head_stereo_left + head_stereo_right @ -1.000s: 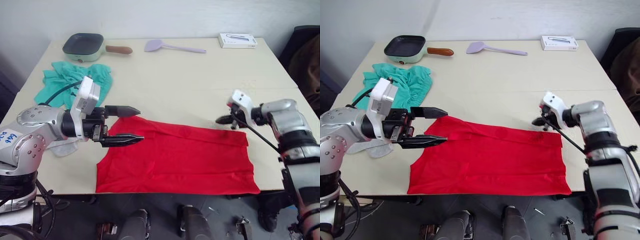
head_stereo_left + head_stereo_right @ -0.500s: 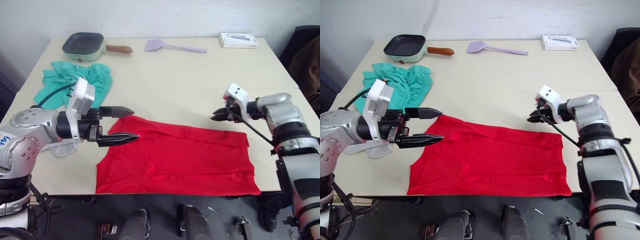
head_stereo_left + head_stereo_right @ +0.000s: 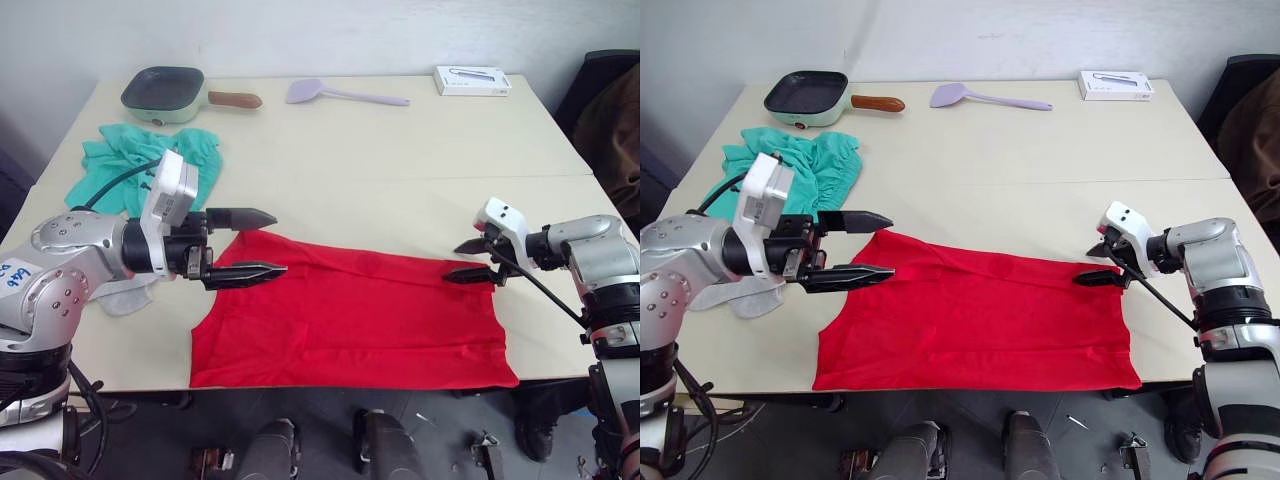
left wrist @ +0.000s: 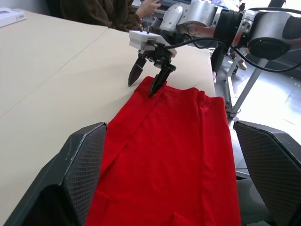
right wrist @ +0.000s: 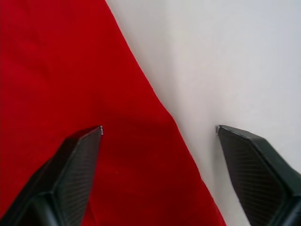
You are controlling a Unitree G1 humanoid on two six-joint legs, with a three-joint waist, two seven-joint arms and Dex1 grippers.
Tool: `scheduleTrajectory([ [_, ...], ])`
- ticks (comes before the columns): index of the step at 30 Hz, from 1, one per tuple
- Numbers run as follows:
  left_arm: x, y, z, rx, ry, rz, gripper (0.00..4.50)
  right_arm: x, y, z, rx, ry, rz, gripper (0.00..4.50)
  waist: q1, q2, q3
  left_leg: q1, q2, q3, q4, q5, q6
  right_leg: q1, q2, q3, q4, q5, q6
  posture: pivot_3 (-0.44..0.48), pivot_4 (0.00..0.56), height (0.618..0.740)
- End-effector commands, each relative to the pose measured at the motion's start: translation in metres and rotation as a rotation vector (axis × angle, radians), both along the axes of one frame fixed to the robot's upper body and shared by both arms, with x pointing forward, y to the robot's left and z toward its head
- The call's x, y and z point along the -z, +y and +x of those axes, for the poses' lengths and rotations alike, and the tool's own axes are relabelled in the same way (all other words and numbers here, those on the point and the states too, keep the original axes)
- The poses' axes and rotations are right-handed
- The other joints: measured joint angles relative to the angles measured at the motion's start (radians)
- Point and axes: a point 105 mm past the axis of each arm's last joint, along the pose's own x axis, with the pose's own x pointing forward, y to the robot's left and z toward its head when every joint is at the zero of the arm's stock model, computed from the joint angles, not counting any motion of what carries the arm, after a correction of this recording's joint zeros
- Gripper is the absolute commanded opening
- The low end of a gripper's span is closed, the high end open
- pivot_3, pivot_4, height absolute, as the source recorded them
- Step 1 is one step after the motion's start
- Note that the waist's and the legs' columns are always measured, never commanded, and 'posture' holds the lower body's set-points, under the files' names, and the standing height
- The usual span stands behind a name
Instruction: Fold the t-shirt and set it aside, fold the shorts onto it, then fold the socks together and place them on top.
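The bright red short-sleeved cloth t-shirt (image 3: 350,320) lies lengthwise between my grippers; both open, my left gripper (image 3: 258,243) hovers near its far left corner and my right gripper (image 3: 470,261) straddles its far right corner.

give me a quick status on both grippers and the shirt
Left gripper open, at the t-shirt's left end. Right gripper open, straddling its far right edge. T-shirt flat on the table, not gripped. Nothing in the way.

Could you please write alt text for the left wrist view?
The open left gripper looks along the flat red t-shirt toward the open right gripper, poised at the shirt's far edge on the beige table.
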Motion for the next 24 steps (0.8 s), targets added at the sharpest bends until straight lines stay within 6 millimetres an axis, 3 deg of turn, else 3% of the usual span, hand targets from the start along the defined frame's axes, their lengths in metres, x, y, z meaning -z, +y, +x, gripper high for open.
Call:
scheduleTrajectory([
  [1,-0.008,-0.005,-0.008,0.051,-0.023,-0.009,4.50,0.012,0.002,-0.005,-0.014,0.027,-0.014,2.58,0.000,0.000,0.000,0.000,0.000,0.000,0.000,0.000,0.000,0.000,0.000,0.000,0.000,0.000,0.000,0.000,0.150,0.740],
  [9,-0.006,-0.006,-0.016,0.092,-0.013,0.005,4.50,0.000,0.009,-0.004,-0.056,0.013,0.005,0.02,0.000,0.000,0.000,0.000,0.000,0.000,0.000,0.000,0.000,0.000,0.000,0.000,0.000,0.000,0.000,0.000,0.150,0.740],
  [15,-0.005,-0.006,-0.010,0.062,-0.040,0.017,4.50,-0.017,0.029,0.011,-0.097,-0.031,0.042,0.02,-0.004,0.000,0.000,0.000,0.000,0.000,0.000,0.000,0.000,0.000,0.001,0.001,0.000,0.000,0.000,0.000,0.150,0.740],
  [19,-0.003,-0.004,-0.004,0.041,-0.053,0.022,4.50,-0.028,0.046,0.045,-0.053,-0.157,-0.025,0.02,-0.005,0.000,0.000,0.000,0.000,0.001,0.000,0.000,0.000,0.000,0.001,0.001,0.000,0.000,0.000,0.000,0.150,0.740],
  [24,-0.007,-0.003,0.005,0.007,-0.080,0.014,4.50,-0.036,0.054,0.081,0.047,-0.342,-0.221,0.02,-0.002,0.000,0.000,0.000,0.000,0.000,-0.001,0.000,0.000,-0.002,0.001,0.001,0.000,0.000,0.000,0.000,0.150,0.740],
])
